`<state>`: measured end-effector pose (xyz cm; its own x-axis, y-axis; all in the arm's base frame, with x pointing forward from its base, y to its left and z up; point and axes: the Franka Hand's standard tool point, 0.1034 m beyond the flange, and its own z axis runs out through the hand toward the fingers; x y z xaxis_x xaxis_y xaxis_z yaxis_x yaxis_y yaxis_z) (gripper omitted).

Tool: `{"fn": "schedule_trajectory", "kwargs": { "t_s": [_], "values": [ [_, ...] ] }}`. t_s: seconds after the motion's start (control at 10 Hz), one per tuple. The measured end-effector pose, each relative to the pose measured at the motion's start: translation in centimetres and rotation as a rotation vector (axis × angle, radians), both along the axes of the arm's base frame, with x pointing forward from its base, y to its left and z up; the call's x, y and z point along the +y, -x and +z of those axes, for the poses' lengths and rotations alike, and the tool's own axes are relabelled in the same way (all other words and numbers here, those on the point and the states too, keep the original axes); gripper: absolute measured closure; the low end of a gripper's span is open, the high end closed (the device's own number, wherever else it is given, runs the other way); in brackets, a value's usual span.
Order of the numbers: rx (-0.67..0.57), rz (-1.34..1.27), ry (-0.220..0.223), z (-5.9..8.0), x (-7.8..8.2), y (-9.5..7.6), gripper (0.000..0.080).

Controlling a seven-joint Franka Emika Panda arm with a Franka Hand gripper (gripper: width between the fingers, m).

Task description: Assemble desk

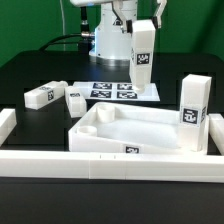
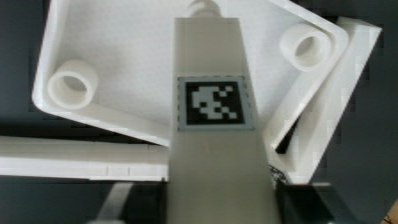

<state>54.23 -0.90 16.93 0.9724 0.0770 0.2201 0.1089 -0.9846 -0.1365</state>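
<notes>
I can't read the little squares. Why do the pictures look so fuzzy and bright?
Wrist view: the leg and its tag are soft, slightly blurred, close to the lens. Exterior view: the white tabletop glares against the black table, fading its edges.

Over the tabletop (image 1: pixel 150 128) I find open room; only the upright leg (image 1: pixel 193 105) at its corner on the exterior view's right blocks me.
</notes>
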Motion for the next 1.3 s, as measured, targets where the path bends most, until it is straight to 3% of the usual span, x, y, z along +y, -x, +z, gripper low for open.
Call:
{"fn": "schedule_trajectory", "kwargs": {
  "t_s": [0.2,0.3,0.6,0.7,0.9,1.0,1.2,1.3],
  "values": [
    [-0.018,0.022,0.023,-0.5,-2.5,-0.7,0.0509],
    [-0.042,0.03,0.043,-0.6,-2.6,-0.7,0.0509],
    [-0.043,0.026,0.046,-0.8,-2.8,-0.6,0.0509],
    [-0.113,0.025,0.071,-0.9,-3.9,-0.9,0.0509],
    [-0.122,-0.044,0.03,-2.1,-5.6,-0.5,0.0509],
    [-0.105,-0.08,0.008,-2.0,-5.0,-1.1,0.0509],
    [-0.098,-0.089,0.014,-2.2,-3.9,-1.9,0.0509],
    [-0.097,-0.09,0.015,-2.2,-4.1,-1.9,0.0509]
  ]
}}
